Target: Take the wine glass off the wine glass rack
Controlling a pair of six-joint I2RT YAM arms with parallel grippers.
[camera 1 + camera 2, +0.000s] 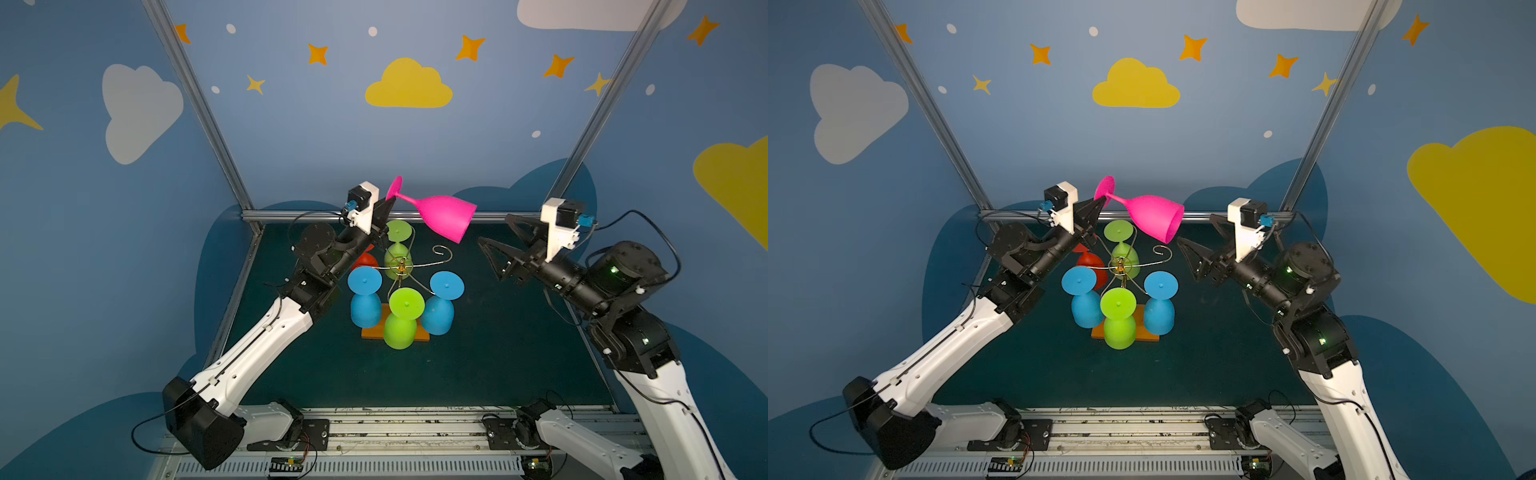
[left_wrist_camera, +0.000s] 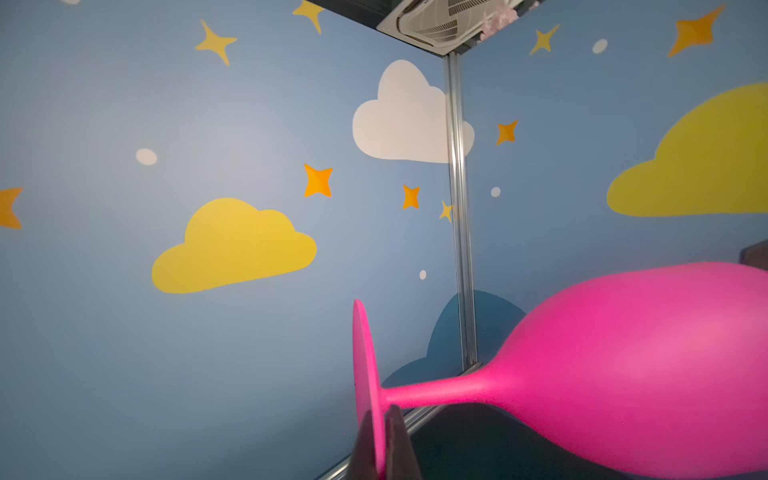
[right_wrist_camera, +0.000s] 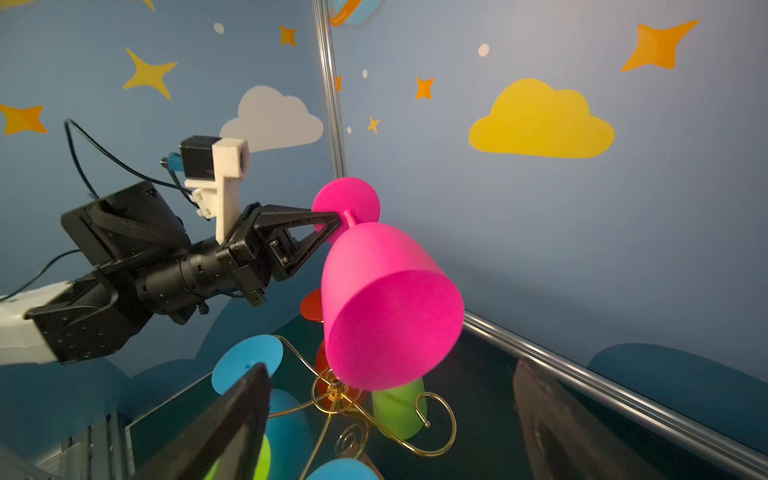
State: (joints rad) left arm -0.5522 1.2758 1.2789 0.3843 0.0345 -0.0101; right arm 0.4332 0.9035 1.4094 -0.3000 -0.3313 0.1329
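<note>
A pink wine glass (image 1: 442,216) (image 1: 1152,214) lies sideways in the air above and behind the wine glass rack (image 1: 402,266) (image 1: 1121,266), clear of its gold wire arms. My left gripper (image 1: 388,203) (image 1: 1100,203) (image 2: 378,440) is shut on the edge of the glass's foot disc. The bowl (image 2: 644,365) (image 3: 386,307) points toward my right gripper (image 1: 494,228) (image 1: 1195,228). That gripper stands open, a short way from the rim, with nothing between its fingers (image 3: 249,386). The rack's orange-brown base (image 1: 370,332) rests on the dark mat.
Two blue glasses (image 1: 365,299) (image 1: 442,299), two green glasses (image 1: 401,316) (image 1: 398,245) and a red glass (image 1: 365,259) hang bowl-down on the rack. One scroll-tipped arm (image 1: 442,253) (image 3: 432,415) at the right back is bare. Metal frame rails (image 1: 324,215) border the mat.
</note>
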